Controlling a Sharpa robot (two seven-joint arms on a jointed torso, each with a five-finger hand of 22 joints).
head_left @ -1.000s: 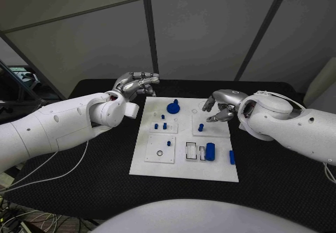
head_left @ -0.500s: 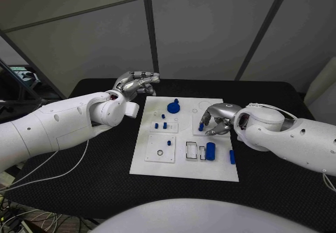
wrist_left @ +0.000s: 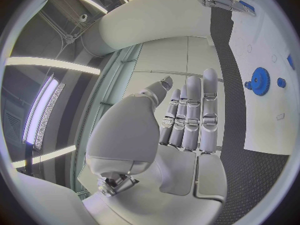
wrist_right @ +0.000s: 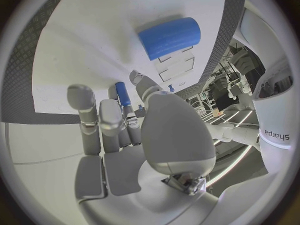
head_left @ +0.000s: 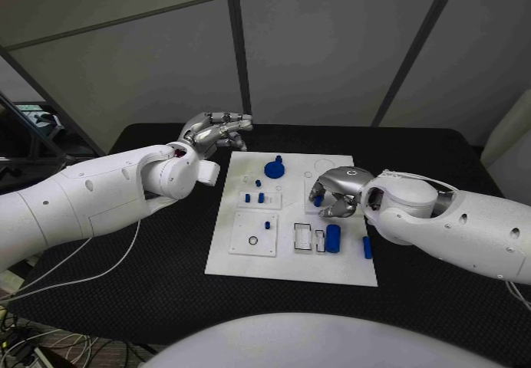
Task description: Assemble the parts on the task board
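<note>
White task board lies at the middle of the black surface, carrying several blue parts. Left hand, silver, hovers above the surface beyond the board's far left corner; its fingers lie straight and side by side, apart from the thumb, and hold nothing. On the board near its far edge stands a blue gear-shaped part; the left wrist view shows the same gear on the white plate, well apart from the left hand. Toward the board's left side, two short blue pegs stand side by side in a small oblong plate, and a single small peg stands in the square plate nearer the robot. Further right, a large blue cylinder rests just beside a pair of rectangular slots; the right wrist view shows this cylinder lying on the white plate. Right hand is lowered over the board's right half, its fingers part open round a small blue peg not yet gripped between thumb and fingers. A slim blue part lies along the board's right edge.
</note>
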